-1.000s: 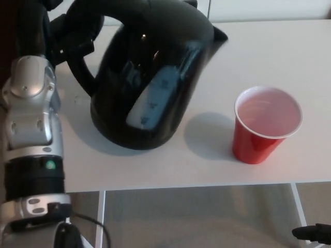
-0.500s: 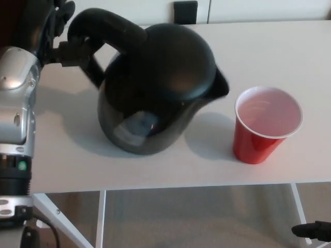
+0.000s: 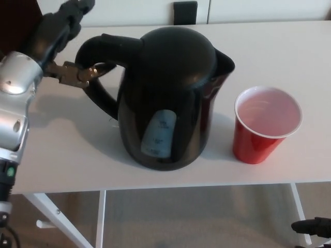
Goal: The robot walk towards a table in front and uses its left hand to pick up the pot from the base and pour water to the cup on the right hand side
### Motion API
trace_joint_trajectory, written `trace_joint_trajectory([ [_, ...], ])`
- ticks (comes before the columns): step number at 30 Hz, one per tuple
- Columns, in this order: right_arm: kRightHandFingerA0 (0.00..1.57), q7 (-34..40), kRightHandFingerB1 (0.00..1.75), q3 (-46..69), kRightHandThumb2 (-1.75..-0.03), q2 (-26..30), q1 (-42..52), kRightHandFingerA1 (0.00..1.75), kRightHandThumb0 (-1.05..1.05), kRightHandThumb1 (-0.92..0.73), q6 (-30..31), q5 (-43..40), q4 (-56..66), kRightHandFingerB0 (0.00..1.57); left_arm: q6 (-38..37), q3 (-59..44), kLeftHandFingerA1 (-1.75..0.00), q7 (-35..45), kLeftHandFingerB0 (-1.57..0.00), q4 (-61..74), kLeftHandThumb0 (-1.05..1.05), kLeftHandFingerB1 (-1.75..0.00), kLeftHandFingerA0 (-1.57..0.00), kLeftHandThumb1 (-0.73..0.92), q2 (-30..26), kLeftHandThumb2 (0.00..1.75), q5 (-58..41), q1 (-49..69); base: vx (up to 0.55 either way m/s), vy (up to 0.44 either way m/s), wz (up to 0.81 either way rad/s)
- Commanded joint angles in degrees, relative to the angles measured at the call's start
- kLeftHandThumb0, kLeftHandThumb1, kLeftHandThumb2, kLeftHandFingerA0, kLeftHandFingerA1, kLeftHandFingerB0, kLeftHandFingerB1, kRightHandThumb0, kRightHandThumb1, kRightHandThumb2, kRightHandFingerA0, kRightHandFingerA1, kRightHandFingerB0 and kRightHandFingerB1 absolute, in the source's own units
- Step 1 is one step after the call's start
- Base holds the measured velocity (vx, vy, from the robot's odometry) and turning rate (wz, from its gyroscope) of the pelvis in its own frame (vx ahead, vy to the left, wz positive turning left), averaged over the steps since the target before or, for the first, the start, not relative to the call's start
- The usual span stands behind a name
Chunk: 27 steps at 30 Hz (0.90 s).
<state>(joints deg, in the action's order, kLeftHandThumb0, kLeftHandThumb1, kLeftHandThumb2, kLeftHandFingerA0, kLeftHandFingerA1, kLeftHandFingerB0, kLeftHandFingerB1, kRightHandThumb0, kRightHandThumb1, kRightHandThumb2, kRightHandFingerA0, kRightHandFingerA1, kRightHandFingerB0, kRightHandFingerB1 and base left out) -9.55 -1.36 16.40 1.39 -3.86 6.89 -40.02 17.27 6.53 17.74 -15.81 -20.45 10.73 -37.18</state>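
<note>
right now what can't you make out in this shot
Head view:
- Left hand: the lower finger crosses in front of the kettle handle, so its grip is unclear.
- Base: none visible; the kettle body hides whatever is under it.
- Water in the kettle: the dark walls hide it, and the gauge window is too blurred to read.
- Right hand: only a dark tip at the bottom right edge.
- Cup: any water inside cannot be made out.

From my feed, a white table (image 3: 289,49) fills most of the view, its white legs (image 3: 101,219) over a beige floor (image 3: 196,217); a dark socket (image 3: 185,11) sits past its far edge.
</note>
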Motion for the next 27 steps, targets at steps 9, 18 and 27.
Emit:
trace_joint_trajectory([
  [9,0.66,-0.8,0.46,0.4,-0.58,1.1,-0.7,0.52,-0.36,-0.61,1.7,-0.3,1.8,0.57,0.3,10.1,-0.47,2.4,-0.05,0.1,-0.63,-0.22,-0.26,0.4,-7.0,0.74,9.1,0.9,0.0,0.0,0.0],
  [18,0.69,-1.0,0.46,0.6,-0.57,1.4,-1.5,0.51,-0.31,-0.59,2.6,-0.3,1.5,0.58,-4.9,5.5,0.0,9.9,0.0,3.8,-0.89,0.0,0.0,0.46,-12.0,0.61,2.0,3.9,0.0,0.0,0.0],
  [27,0.7,-1.1,0.46,0.5,-0.57,1.6,-2.3,0.52,-0.32,-0.6,2.0,-0.2,-0.5,0.58,-3.5,-3.8,0.0,16.7,0.0,16.4,-0.93,0.0,0.0,0.5,-13.7,0.6,-7.3,5.7,0.0,0.0,0.0],
])
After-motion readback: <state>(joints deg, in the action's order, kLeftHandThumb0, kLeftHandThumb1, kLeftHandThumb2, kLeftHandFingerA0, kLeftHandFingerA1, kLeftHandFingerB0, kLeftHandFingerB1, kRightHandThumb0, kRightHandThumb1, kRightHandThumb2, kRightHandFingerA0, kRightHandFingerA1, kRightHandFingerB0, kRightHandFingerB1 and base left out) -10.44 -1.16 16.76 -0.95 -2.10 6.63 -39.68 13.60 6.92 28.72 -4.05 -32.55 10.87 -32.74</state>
